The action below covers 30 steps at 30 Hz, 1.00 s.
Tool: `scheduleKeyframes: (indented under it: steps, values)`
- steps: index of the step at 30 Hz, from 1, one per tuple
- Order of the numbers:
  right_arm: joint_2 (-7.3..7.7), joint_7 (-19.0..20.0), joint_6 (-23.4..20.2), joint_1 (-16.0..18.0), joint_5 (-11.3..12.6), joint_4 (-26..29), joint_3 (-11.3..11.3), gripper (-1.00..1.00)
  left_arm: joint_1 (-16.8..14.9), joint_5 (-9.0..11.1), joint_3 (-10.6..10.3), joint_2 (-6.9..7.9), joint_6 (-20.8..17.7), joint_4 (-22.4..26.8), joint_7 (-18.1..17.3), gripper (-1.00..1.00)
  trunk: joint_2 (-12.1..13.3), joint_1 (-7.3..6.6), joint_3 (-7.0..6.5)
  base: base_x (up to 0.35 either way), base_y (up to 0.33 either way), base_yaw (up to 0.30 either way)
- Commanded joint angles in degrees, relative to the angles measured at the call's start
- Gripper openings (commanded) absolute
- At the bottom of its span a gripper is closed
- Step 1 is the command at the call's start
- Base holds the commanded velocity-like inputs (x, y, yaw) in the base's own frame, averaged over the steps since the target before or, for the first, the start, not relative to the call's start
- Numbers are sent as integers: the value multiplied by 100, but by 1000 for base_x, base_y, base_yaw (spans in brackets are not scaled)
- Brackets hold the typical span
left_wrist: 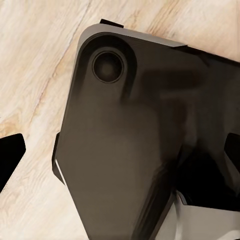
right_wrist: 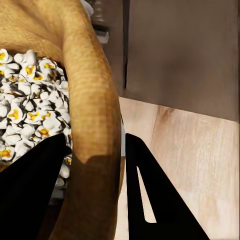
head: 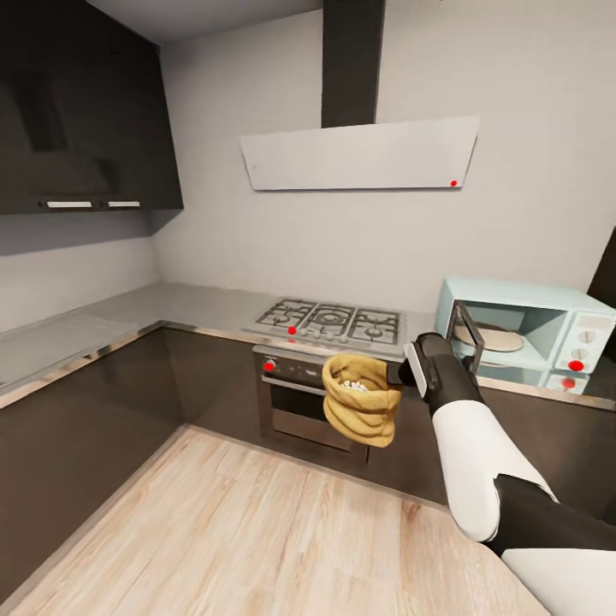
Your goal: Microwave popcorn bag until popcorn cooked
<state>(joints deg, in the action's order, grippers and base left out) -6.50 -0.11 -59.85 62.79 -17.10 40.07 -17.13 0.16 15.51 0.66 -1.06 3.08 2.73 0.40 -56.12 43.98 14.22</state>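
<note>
My right end effector [right_wrist: 95, 190], black fingers clamped on the rolled rim of the tan-yellow paper popcorn bag [head: 359, 400], holds it in the air before the steel oven [head: 299, 402]. Whitish popcorn [right_wrist: 27, 105] fills it. Pale-blue boxy microwave [head: 547, 329] stands open on the grey worktop [head: 171, 308]. Left end effector: empty. Popcorn looks popped; next, probably carry the bag to the microwave and put it inside.
</note>
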Motion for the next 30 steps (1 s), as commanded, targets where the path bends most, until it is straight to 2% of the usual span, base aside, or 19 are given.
scheduleKeyframes:
  steps: [1, 6, 18, 22, 30]
  values:
    - [-3, -1, -15, 5, -4, 4, -27, -100, 2, 22, 4, -1, 9, 8, 4, 100, -5, 1, 7, 0, 0, -38]
    - [55, 2, -15, 5, -4, 4, -27, -100, 2, 22, 3, -3, 9, 8, 4, 100, -5, 1, 7, 0, 0, -8]
    - [68, 4, -15, 5, -1, -158, -27, -100, 2, 29, 10, -1, 9, 8, 4, 100, -5, 1, 7, -7, 0, -6]
    - [123, 2, -15, 5, -4, -158, -27, -100, 2, 28, 4, -1, 9, 8, 4, 100, -5, 1, 7, -2, 0, -198]
    - [131, 2, -15, 5, -5, -161, -26, -100, 2, 23, -1, -6, 7, 8, 4, 100, -5, 1, 7, -2, 0, -208]
